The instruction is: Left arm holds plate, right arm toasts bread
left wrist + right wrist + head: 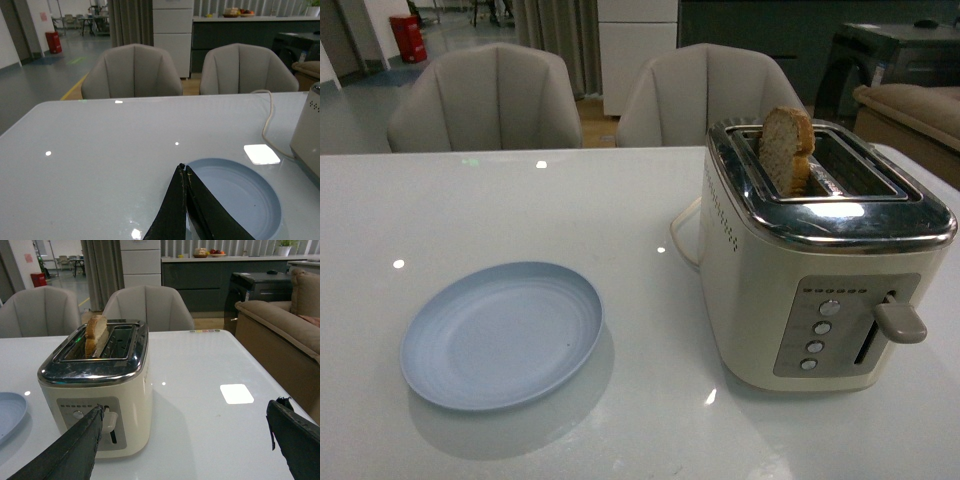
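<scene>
Bread (787,148) stands half sunk in the toaster (817,262), plate (502,333) empty alongside
Left gripper (184,172) pressed closed, holding nothing, over the plate rim; right gripper (186,415) spread wide, fingers cropped

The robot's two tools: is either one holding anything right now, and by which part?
Nothing is held. The left tool is closed over the plate without gripping it; the right tool is wide open. The bread stands in the toaster.

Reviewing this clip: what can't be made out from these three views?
- Bread: lower part hidden inside the toaster slot in the front and right wrist views.
- Plate: near edge covered by the left claw in the left wrist view, cut off by the frame edge in the right wrist view.
- Toaster button labels: too small in every view.
- Both arms: absent from the front view.
</scene>
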{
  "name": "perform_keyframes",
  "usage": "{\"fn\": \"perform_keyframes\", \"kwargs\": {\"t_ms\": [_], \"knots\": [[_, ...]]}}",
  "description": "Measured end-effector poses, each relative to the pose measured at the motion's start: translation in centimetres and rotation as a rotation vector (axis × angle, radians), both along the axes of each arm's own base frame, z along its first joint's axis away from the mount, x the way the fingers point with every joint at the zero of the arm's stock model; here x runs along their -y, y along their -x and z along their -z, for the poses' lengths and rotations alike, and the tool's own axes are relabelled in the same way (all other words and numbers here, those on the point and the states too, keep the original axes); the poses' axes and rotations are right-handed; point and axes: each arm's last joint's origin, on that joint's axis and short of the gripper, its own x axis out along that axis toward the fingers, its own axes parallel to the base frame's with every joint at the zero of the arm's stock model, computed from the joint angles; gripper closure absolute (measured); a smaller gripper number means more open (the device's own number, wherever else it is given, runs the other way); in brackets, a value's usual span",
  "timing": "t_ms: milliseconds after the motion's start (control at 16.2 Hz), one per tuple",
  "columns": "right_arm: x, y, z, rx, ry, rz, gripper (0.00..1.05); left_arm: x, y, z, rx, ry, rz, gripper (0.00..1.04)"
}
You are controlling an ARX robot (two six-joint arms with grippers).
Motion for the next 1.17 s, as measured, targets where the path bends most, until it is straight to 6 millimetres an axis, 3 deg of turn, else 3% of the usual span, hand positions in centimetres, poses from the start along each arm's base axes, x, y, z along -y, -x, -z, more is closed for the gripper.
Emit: {"fn": "perform_keyframes", "kwargs": {"t_ms": [741,803,865,1173], "knots": [[0.0,0.0,0.0,0.0,0.0,0.0,0.06,0.0,1.9,-0.1,0.008,0.0,0.0,1.03],[0.0,0.0,0.0,0.0,0.0,0.0,0.06,0.0,2.6,0.5,-0.045,0.0,0.0,1.03],[0.0,0.0,0.0,0.0,0.0,0.0,0.06,0.0,3.0,0.1,0.007,0.0,0.001,1.03],[0.0,0.0,0.0,0.0,0.0,0.0,0.06,0.0,3.0,0.2,-0.006,0.0,0.0,1.03]]}}
